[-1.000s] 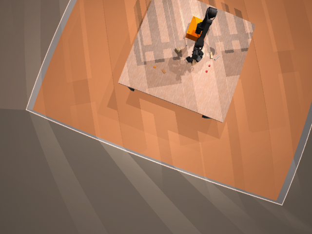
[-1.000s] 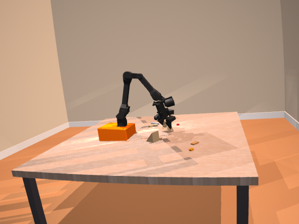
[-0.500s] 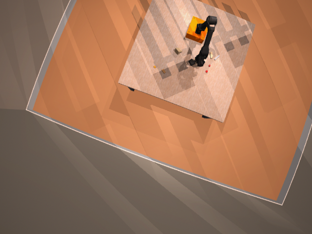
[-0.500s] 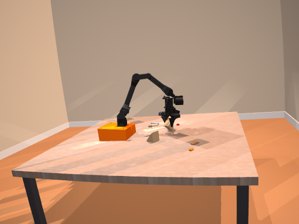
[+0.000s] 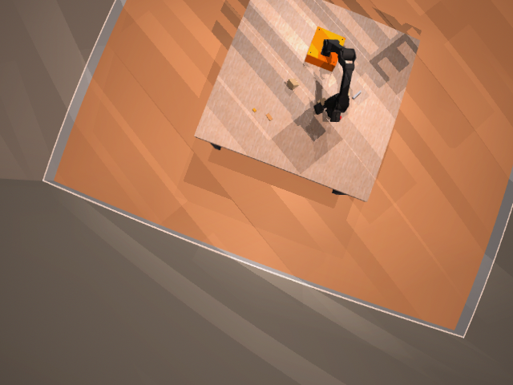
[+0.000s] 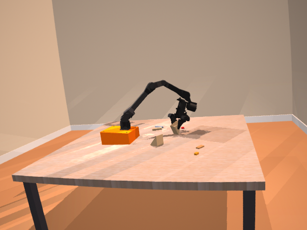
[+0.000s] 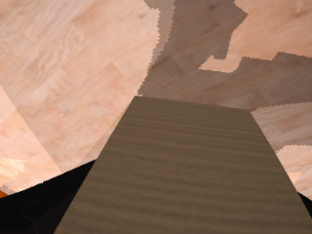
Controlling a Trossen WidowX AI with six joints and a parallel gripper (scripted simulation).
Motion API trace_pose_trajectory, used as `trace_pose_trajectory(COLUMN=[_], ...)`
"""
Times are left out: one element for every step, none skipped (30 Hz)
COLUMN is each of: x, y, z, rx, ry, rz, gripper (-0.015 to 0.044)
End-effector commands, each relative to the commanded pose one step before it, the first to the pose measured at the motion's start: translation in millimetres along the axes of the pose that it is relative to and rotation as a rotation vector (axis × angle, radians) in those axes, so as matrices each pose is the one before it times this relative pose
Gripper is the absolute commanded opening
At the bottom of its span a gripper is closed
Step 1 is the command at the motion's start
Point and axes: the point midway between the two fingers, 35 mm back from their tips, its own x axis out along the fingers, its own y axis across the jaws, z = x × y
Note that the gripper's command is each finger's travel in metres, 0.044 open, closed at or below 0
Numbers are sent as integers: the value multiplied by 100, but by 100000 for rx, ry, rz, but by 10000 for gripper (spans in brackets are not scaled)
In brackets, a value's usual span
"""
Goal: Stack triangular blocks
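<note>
My gripper is shut on a tan triangular wooden block. In the exterior view the held block hangs just above the table or touches it; I cannot tell which. In the wrist view the block fills the lower middle, with bare table beyond it. The other triangular block rests on the table, to the left of the gripper and nearer the front in the exterior view. The two blocks are apart.
The orange arm base stands at the left. Two small orange pieces lie to the front right. A small red piece, a tan strip and a pale blue strip lie behind.
</note>
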Motion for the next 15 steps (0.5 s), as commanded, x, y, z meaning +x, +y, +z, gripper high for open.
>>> trace_pose_trajectory(x=[-194, -64, 189, 0, 0, 0, 0, 0, 0, 0, 0, 0, 0, 0, 0], y=[-6, 6, 20, 0, 0, 0, 0, 0, 0, 0, 0, 0, 0, 0, 0], z=[785, 127, -472, 0, 0, 0, 0, 0, 0, 0, 0, 0, 0, 0, 0], rx=[-302, -123, 112, 0, 0, 0, 0, 0, 0, 0, 0, 0, 0, 0, 0], ry=[10427, 666, -6881, 0, 0, 0, 0, 0, 0, 0, 0, 0, 0, 0, 0], rz=[-319, -12, 378, 0, 0, 0, 0, 0, 0, 0, 0, 0, 0, 0, 0], gripper=[0, 0, 26, 53, 79, 105, 131, 157, 184, 210, 236, 263, 289, 315, 341])
